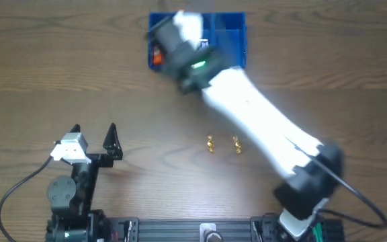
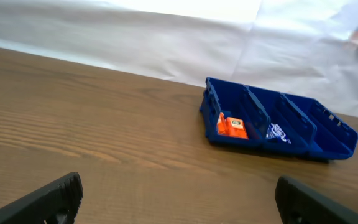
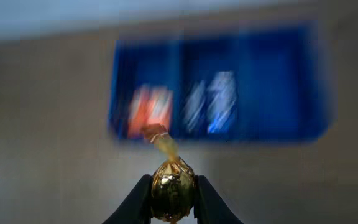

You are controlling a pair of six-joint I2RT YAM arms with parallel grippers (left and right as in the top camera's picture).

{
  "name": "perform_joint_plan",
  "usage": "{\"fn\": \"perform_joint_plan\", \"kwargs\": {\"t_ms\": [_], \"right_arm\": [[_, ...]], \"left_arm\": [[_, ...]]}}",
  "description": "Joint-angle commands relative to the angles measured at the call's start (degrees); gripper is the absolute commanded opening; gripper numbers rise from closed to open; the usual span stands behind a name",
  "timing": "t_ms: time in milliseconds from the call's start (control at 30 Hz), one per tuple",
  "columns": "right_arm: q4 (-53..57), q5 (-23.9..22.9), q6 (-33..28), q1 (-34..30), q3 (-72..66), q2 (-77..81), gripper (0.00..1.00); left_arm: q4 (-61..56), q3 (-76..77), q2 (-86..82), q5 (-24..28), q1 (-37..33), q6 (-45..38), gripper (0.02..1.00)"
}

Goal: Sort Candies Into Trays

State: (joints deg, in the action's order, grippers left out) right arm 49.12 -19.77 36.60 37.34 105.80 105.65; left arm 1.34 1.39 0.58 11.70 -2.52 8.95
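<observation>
A blue tray (image 1: 234,32) with three compartments stands at the table's far middle. Its left compartment holds orange candies (image 2: 232,126), its middle one blue-and-white candies (image 2: 278,132). My right gripper (image 3: 173,198) is shut on a gold-wrapped candy (image 3: 173,180), held above the table in front of the tray (image 3: 278,81); in the top view the right arm (image 1: 247,101) crosses over the tray. Two more gold candies (image 1: 211,143) (image 1: 236,144) lie on the table's middle. My left gripper (image 1: 94,132) stands open near the left front, nothing between its fingers (image 2: 48,199).
The wooden table (image 1: 328,87) is bare at the left and right. A white sheet (image 2: 166,31) hangs behind the table's far edge.
</observation>
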Motion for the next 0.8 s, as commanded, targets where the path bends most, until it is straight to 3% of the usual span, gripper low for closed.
{"fn": "perform_joint_plan", "kwargs": {"t_ms": [33, 233, 533, 667, 800], "right_arm": [[-6.56, -2.84, -8.90, -12.85, -0.79, 5.51, 0.189], [-14.43, 0.55, -10.10, -15.58, -0.79, 15.98, 0.202], [-14.14, 0.48, -10.10, -15.82, -0.79, 17.18, 0.437], [-9.01, 0.66, -9.97, -14.86, -4.76, 8.52, 0.529], [-8.76, 8.59, -7.85, -11.10, -24.33, -9.62, 0.610]], "left_arm": [[1.86, -1.11, -0.33, 1.03, -0.09, -0.63, 0.998], [1.86, -1.11, -0.33, 1.05, -0.09, -0.63, 0.998], [1.86, -1.11, -0.33, 1.03, -0.09, -0.63, 0.998], [1.86, -1.11, -0.33, 1.03, -0.09, -0.63, 0.998], [1.86, -1.11, -0.33, 1.03, -0.09, -0.63, 0.998]]}}
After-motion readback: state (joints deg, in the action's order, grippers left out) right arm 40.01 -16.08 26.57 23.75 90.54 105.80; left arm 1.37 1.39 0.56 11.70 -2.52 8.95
